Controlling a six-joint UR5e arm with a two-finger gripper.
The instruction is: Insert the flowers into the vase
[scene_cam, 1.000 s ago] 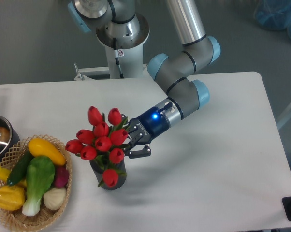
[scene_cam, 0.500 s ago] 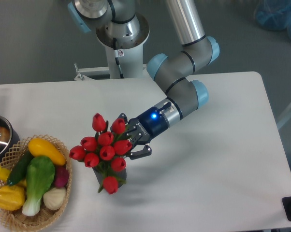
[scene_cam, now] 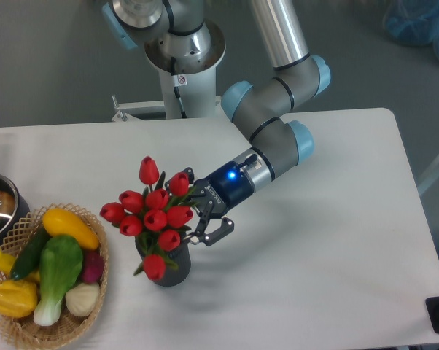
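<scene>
the flowers [scene_cam: 155, 216] sat in the vase [scene_cam: 168, 264], which stood near the middle-left of the table [scene_cam: 314, 255], just right of the wicker basket [scene_cam: 15, 332] w/ veg. red buds fanned out above the dark mouth, one bud drooping over the near rim. stems looked to be inside, though the mouth was mostly hidden by blooms. the gripper [scene_cam: 207, 219] was just right of the bunch, fingers spread apart & pinching nothing as far as could be seen; one far finger was partly hidden behind buds. judged: insertion basically done, release made. what was left: pull the arm clear w/o snagging leaves, check the bunch stays upright.
</scene>
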